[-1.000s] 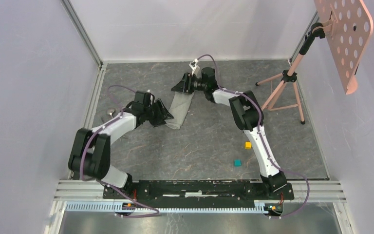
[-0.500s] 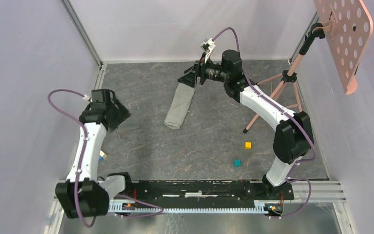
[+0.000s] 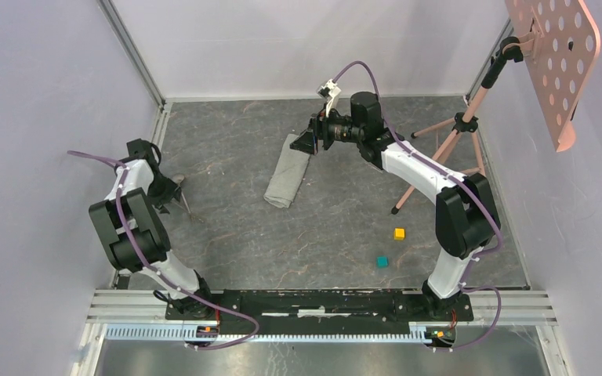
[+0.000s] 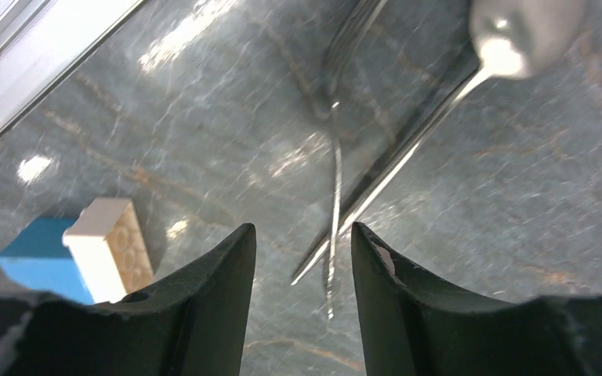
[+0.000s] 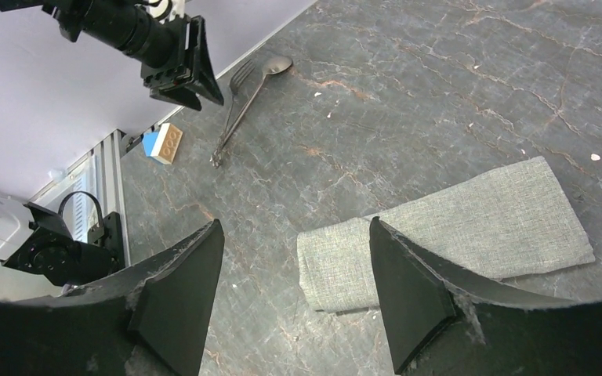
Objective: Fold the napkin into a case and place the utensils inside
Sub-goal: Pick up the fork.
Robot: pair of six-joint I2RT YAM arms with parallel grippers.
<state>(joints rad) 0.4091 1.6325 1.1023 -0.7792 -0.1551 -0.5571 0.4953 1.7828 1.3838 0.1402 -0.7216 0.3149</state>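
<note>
The napkin [image 3: 286, 172] lies as a long folded grey-green strip on the floor; the right wrist view shows it [image 5: 455, 227] doubled over. My right gripper [image 3: 304, 142] hovers open above its far end, with nothing between its fingers [image 5: 296, 227]. The utensils [image 3: 184, 202] lie at the left edge: a silver fork [image 4: 335, 157] and a spoon [image 4: 521, 31] with crossed handles. My left gripper [image 4: 303, 235] is low over them, open, one finger on each side of the handle ends. It is also seen in the right wrist view [image 5: 188, 78], beside the spoon [image 5: 274, 64].
A blue-and-cream block [image 4: 86, 251] lies left of the utensils near the metal rail. A yellow cube [image 3: 399, 233] and a teal cube [image 3: 382, 262] sit on the near right floor. A pink tripod [image 3: 462, 129] carrying a perforated panel [image 3: 553, 55] stands at the back right. Walls enclose the floor.
My left arm left the napkin and swung left, coming down over the utensils. The right gripper rose above the napkin's far end. The napkin lies still, folded.
</note>
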